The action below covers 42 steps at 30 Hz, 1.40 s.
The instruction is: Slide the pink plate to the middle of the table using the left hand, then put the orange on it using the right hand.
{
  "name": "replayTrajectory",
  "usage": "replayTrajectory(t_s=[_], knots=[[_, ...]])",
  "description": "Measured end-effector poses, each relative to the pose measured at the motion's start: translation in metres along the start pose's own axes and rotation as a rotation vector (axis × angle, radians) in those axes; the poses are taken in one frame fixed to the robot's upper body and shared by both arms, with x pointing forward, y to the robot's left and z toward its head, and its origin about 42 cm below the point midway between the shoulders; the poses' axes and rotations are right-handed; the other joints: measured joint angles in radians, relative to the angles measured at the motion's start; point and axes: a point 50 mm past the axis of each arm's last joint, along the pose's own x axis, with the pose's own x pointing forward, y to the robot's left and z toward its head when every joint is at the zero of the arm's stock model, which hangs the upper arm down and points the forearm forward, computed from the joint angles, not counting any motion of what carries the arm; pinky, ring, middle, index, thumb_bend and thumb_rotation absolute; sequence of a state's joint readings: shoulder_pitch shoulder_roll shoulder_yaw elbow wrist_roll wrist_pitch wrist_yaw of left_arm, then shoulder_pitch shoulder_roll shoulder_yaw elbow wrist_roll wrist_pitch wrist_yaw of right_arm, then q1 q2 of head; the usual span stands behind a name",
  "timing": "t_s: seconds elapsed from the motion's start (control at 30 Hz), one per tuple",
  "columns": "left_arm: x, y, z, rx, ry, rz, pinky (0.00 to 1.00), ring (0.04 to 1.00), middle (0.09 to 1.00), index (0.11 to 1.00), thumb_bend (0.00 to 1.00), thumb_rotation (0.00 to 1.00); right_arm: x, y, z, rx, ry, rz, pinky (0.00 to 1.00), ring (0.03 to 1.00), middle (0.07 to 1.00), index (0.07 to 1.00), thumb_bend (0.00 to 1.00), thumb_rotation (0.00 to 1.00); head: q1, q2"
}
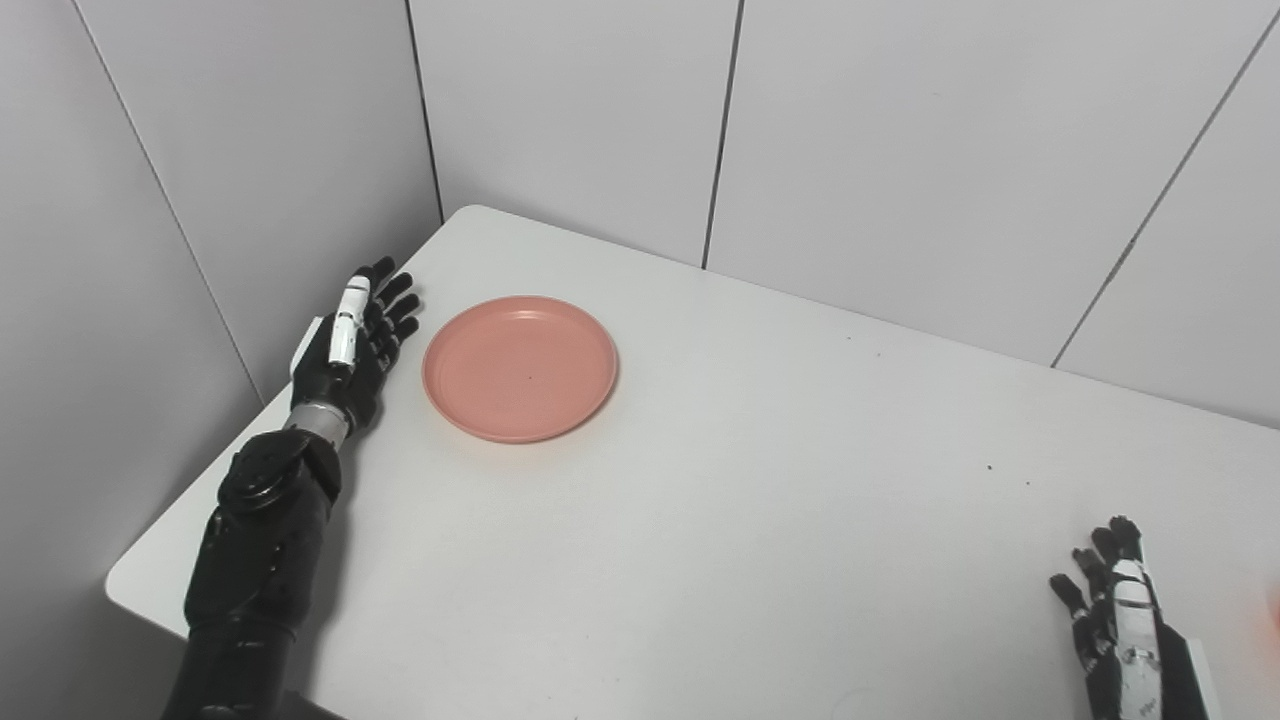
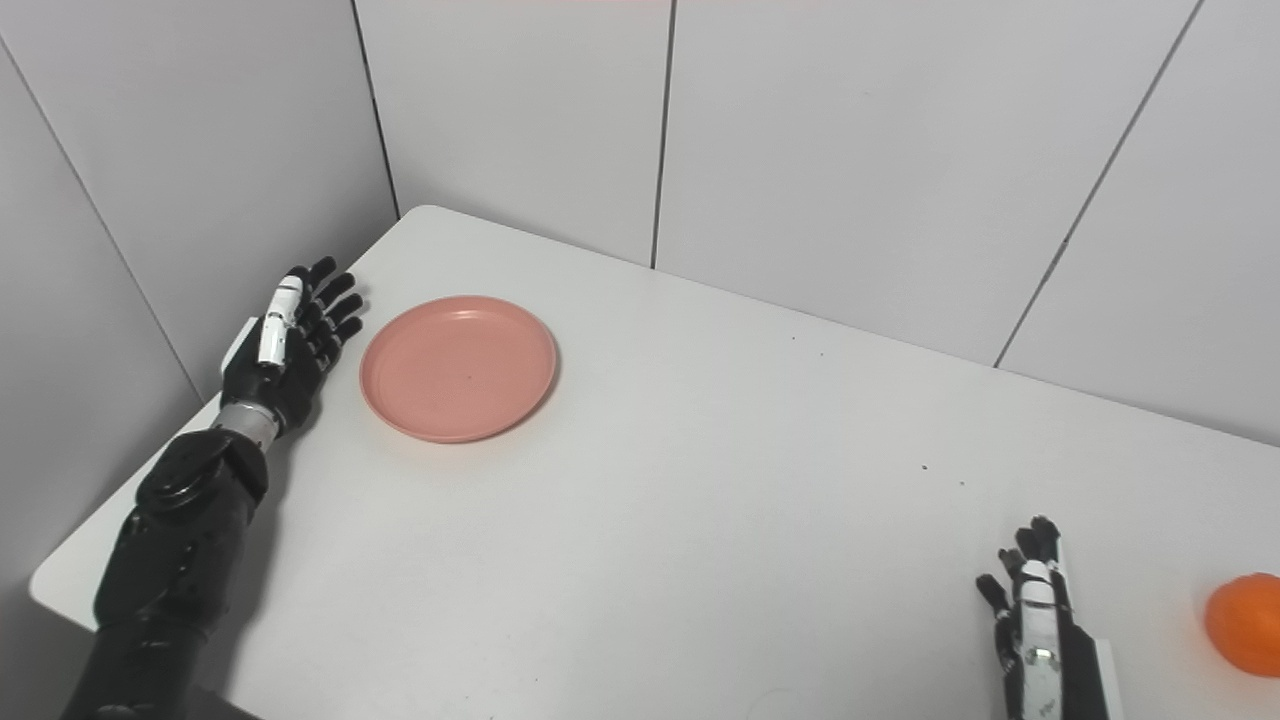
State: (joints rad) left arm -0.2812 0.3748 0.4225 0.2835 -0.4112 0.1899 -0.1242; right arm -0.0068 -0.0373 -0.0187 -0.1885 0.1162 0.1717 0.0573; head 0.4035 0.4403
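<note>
The round pink plastic plate [image 1: 520, 367] is flanked at nine o'clock by the open, empty left hand [image 1: 357, 345]; the right hand [image 2: 1035, 620] is held open, empty, with the round orange fruit [image 2: 1245, 622] at its three o'clock.

The round pink plate [image 1: 519, 367] is lying flat, empty, near the table's [image 1: 760, 480] far-left corner; the orange [image 2: 1245, 623] is sitting by the near-right edge.

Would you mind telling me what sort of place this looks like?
Probably a robot test booth rather than a home: a plain white table boxed in by bare grey wall panels, with only a pink plate and an orange as props.
</note>
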Motion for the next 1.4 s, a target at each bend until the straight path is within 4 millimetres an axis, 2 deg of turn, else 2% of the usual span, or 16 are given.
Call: replayTrajectory(t_s=[0.17,0.33,0.57,0.97,1.2,1.4], knots=[[0.003,-0.012,0.001,-0.027,0.022,-0.031,0.95,0.946,0.951,0.949,0.36,1.00,0.000,0.000,0.000,-0.002,0.000,-0.001,1.00,1.000,1.000,1.000,0.00,1.00,0.000,0.002],[0.005,-0.026,-0.002,-0.039,0.040,-0.051,0.93,0.921,0.927,0.920,0.32,1.00,0.000,0.001,0.000,-0.003,0.000,-0.003,1.00,1.000,1.000,1.000,0.00,1.00,0.000,0.006],[0.004,-0.043,-0.004,-0.053,0.058,-0.093,0.92,0.925,0.932,0.926,0.30,0.98,-0.001,0.003,0.003,0.000,0.004,-0.002,1.00,1.000,1.000,1.000,0.00,1.00,-0.003,0.012],[0.003,-0.066,-0.010,-0.089,0.076,-0.141,0.94,0.932,0.934,0.921,0.35,1.00,-0.002,0.002,0.004,-0.006,0.010,0.000,1.00,1.000,1.000,1.000,0.02,1.00,-0.012,0.020],[0.003,-0.084,-0.013,-0.113,0.096,-0.165,0.94,0.933,0.938,0.929,0.31,1.00,-0.002,0.003,0.004,0.001,0.010,-0.001,1.00,1.000,1.000,1.000,0.01,1.00,-0.021,0.031],[0.005,-0.102,-0.015,-0.135,0.113,-0.191,0.94,0.936,0.937,0.928,0.34,1.00,-0.002,0.003,0.005,-0.007,0.013,0.000,1.00,1.000,1.000,1.000,0.02,1.00,-0.029,0.043]])
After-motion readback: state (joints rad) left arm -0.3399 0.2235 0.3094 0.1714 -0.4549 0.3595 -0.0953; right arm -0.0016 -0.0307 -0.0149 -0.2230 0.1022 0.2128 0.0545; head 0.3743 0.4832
